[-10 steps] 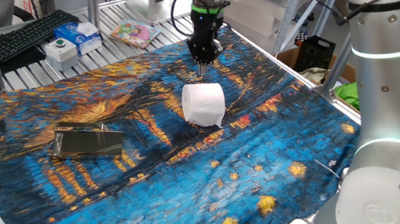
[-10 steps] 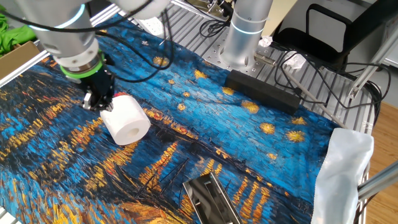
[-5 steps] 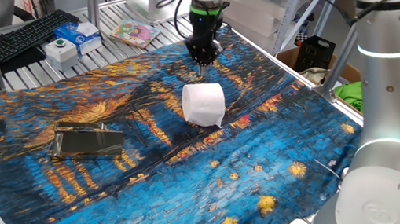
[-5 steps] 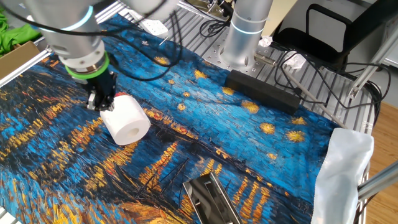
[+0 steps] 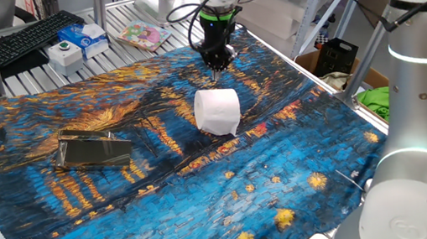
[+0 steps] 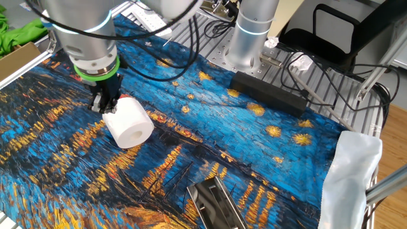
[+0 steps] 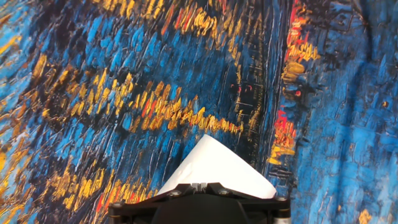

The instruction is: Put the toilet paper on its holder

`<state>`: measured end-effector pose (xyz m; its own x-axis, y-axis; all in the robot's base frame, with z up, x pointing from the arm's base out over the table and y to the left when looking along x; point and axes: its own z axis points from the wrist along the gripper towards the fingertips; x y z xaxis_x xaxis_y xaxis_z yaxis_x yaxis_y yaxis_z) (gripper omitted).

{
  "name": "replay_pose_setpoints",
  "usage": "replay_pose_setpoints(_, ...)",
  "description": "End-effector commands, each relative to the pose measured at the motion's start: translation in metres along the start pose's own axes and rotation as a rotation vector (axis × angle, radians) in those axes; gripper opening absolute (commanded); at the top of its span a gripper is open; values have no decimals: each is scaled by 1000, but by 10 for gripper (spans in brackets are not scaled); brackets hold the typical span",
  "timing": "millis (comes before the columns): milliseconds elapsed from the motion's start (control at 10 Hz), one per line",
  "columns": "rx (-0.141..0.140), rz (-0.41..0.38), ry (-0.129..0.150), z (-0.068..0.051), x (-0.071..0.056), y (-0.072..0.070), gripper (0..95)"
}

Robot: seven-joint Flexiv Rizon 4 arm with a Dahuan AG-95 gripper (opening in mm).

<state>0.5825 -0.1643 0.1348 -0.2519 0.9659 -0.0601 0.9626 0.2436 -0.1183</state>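
Observation:
The toilet paper (image 5: 217,111) is a white roll lying on its side on the painted cloth; its hollow core faces the camera in the other fixed view (image 6: 130,122). My gripper (image 5: 214,67) stands just behind and above the roll, and its tips are a little above the roll's far upper edge (image 6: 105,107). The jaws are closed and seem to pinch the white paper, which shows as a pointed flap (image 7: 214,165) right at the fingers in the hand view. The holder (image 5: 96,148), a flat shiny metal fixture, lies on the cloth to the left, apart from the roll; it also shows in the other fixed view (image 6: 216,203).
A keyboard (image 5: 36,36), small boxes (image 5: 79,43) and a booklet (image 5: 142,35) lie on the slatted bench behind the cloth. A black bar (image 6: 270,94) and the arm's base (image 6: 251,35) stand at the cloth's far edge. A white plastic sheet (image 6: 353,175) hangs at the right.
The arm has shifted a little above the roll and the wrist has moved slightly. The roll and the holder have not moved.

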Motion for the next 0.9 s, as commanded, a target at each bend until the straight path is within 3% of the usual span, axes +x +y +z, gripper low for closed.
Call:
replay_pose_setpoints(100, 0, 66, 36, 0, -1, 1, 0)
replay_pose_setpoints(300, -3, 138, 59, 1, 0, 2, 0)
replay_pose_setpoints(700, -14, 213, 100, 0, 1, 4, 0)
replay_pose_setpoints(900, -13, 249, 118, 0, 1, 4, 380)
